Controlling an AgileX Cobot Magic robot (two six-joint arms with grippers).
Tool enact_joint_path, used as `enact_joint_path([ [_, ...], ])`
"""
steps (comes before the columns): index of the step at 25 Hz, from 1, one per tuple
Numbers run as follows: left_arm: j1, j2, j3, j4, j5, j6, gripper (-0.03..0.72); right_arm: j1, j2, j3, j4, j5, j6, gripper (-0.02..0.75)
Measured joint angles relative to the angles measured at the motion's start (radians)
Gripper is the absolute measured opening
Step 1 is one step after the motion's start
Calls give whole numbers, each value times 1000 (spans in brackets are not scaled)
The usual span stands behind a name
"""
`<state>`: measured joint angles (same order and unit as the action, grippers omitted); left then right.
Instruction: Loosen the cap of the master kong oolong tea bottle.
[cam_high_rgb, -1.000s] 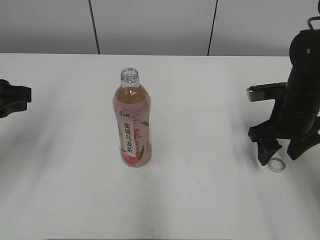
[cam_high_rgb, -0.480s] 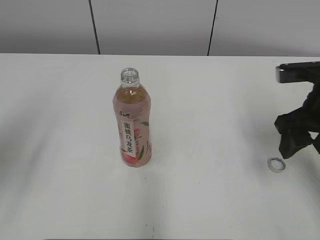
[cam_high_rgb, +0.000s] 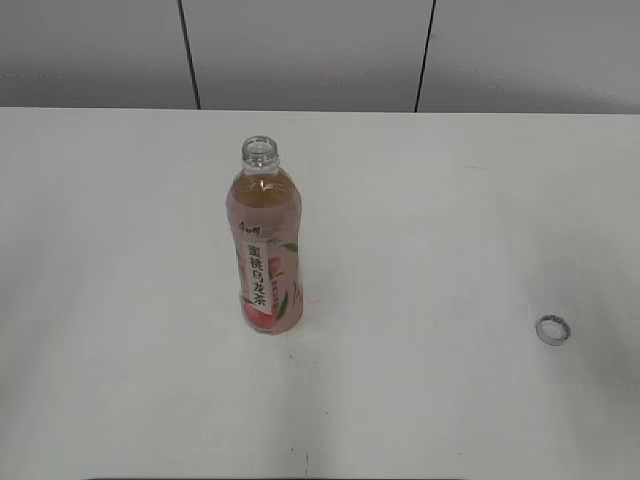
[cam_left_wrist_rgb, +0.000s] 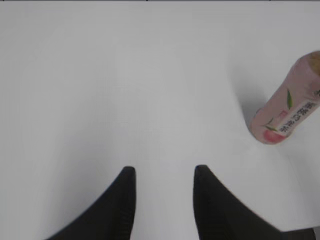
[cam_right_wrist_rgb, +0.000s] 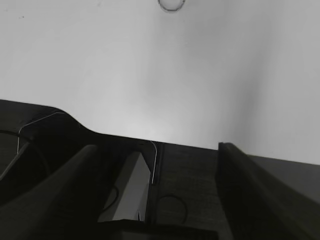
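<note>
- We saw a white table (cam_high_rgb: 450, 230) filling most of the exterior view, with a grey panelled wall (cam_high_rgb: 300, 50) behind it, split by two dark vertical seams.
- The master kong oolong tea bottle (cam_high_rgb: 265, 255) stood upright a little left of the table's middle, its neck open and bare, pinkish tea up to the shoulder and the pink-and-white label facing the camera.
- In the left wrist view we found the same bottle at the right edge, well apart from the left gripper (cam_left_wrist_rgb: 164, 200).
- That left gripper showed two dark fingers (cam_left_wrist_rgb: 122, 200) spread apart over bare table, with nothing between them.
- The right gripper (cam_right_wrist_rgb: 155, 190) appeared as two dark fingers at the lower corners of its wrist view, set wide apart and holding nothing; a dark surface lay below them, beyond the table's edge.
- Neither arm appeared in the exterior view.
- The cap (cam_high_rgb: 552, 329) lay on the table well to the right of the bottle, near the right edge, open side up so that we saw it as a ring.
- It showed again, cut off, at the top edge of the right wrist view, far from the fingers.
</note>
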<state>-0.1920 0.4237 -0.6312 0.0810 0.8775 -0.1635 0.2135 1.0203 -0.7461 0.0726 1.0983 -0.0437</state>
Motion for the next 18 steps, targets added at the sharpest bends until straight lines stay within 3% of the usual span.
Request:
enact_joint_path([
  [6,0,-138,52,-8,135,39,239,0,-324,61,0,76,0,545],
  [18,0,-417,69,-19,149,128,239,0,-880,204,-101,55,-12,545],
])
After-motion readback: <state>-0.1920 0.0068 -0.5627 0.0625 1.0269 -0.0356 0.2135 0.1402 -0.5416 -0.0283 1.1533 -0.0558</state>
